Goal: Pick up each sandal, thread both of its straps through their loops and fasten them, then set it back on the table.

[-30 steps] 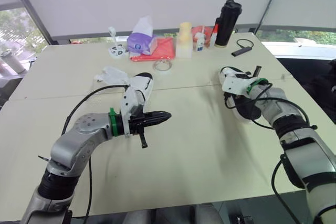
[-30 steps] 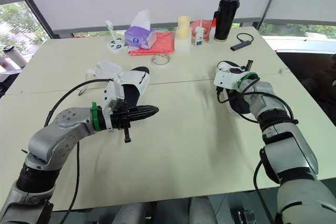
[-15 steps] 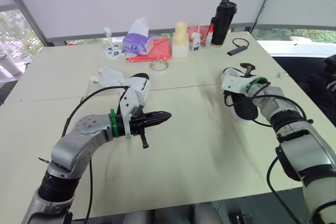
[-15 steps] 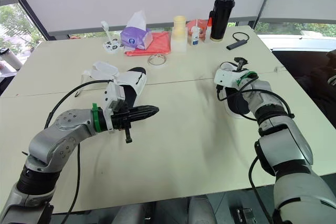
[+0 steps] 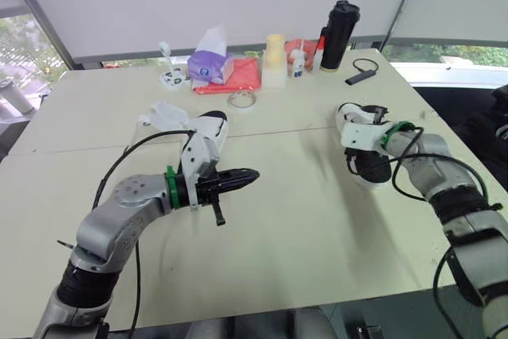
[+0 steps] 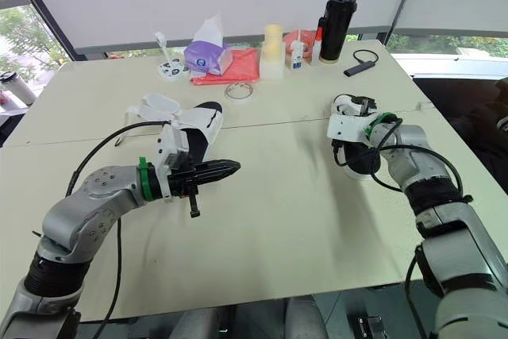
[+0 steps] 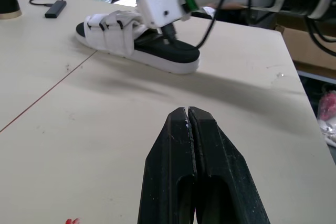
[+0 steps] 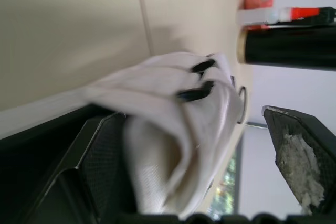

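The right-hand sandal (image 6: 363, 161) lies on the counter (image 6: 302, 220), seemingly fastened, the right gripper (image 6: 359, 105) at it with jaws wide, while the left-hand sandal (image 6: 208, 117) looks unfastened behind the left gripper (image 6: 230, 167), whose jaws are closed and empty.

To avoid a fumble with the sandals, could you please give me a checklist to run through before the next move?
1. Left gripper shut, holding nothing: ok.
2. Right gripper open at the white-strapped, black-footbed sandal on the right: ok.
3. That sandal flat on the beige table: ok.
4. Its two straps fastened: cannot tell.
5. Second white-strapped sandal beside the left arm fastened: not ok, loose strap splayed open.
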You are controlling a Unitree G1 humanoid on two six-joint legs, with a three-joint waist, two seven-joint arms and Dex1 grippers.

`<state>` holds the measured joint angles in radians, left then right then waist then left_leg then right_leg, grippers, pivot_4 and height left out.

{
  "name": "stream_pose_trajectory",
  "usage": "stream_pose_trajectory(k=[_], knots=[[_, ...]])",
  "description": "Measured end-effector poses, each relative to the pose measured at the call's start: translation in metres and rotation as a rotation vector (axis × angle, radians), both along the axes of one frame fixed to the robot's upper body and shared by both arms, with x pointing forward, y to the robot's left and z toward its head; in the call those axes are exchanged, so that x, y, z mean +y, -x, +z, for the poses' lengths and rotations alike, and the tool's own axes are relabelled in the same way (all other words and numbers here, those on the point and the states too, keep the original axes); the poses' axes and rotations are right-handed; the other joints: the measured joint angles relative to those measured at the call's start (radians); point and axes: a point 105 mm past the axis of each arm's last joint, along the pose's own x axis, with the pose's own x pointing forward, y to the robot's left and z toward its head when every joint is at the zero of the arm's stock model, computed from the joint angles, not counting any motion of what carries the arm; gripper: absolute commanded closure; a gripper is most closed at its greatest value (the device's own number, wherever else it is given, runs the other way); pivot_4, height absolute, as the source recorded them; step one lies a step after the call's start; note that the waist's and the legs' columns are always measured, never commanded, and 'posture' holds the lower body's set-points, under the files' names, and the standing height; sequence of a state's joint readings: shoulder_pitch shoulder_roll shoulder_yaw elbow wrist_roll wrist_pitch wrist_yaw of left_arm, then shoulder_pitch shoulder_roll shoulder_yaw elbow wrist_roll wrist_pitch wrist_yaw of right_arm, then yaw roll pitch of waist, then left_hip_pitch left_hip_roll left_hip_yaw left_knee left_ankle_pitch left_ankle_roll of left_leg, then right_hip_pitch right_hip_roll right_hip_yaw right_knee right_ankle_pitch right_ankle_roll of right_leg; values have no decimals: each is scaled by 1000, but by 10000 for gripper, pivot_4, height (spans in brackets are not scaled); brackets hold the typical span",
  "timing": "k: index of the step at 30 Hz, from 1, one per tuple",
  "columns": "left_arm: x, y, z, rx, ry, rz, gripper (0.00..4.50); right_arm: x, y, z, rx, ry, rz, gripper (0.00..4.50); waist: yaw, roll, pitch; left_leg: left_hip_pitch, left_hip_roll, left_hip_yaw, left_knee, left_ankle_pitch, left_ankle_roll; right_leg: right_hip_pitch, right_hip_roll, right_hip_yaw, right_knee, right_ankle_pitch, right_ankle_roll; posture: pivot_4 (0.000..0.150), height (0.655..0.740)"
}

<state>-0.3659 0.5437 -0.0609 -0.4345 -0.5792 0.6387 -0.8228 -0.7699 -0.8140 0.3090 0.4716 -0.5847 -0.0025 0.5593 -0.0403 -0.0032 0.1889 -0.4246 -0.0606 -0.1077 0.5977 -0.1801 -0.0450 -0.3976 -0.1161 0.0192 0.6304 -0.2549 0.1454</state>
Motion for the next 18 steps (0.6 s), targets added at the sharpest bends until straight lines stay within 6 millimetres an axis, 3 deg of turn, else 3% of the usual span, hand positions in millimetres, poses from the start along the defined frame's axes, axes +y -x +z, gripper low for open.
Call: stream_pose_trajectory(k=[5, 10, 14, 18], knots=[[1, 0, 0, -1, -4, 4, 45000, 11, 26, 15, 89, -98, 19, 315, -2, 0, 0, 0, 0, 0, 0, 0, 0, 0, 0, 0, 0, 0, 0, 1500, 7400], [3, -1, 0, -5, -9, 13, 45000, 34, 55, 40, 188, -326, 78, 315, 2, 0, 0, 0, 1, 0, 0, 0, 0, 0, 0, 0, 0, 0, 0, 1500, 7400], [7, -7, 4, -54, -17, 57, 45000, 88, 81, 60, 373, -800, 241, 315, -1, -1, 0, 0, 2, -2, 1, 0, 0, 0, 1, 0, 0, 0, 0, 1500, 7400], [16, -17, 3, -114, -65, 131, 45000, 123, 116, 58, 612, -1019, 409, 315, 22, -2, 0, -1, 2, -1, 1, 0, 0, 0, 1, -1, -1, 0, 0, 1500, 7400]])
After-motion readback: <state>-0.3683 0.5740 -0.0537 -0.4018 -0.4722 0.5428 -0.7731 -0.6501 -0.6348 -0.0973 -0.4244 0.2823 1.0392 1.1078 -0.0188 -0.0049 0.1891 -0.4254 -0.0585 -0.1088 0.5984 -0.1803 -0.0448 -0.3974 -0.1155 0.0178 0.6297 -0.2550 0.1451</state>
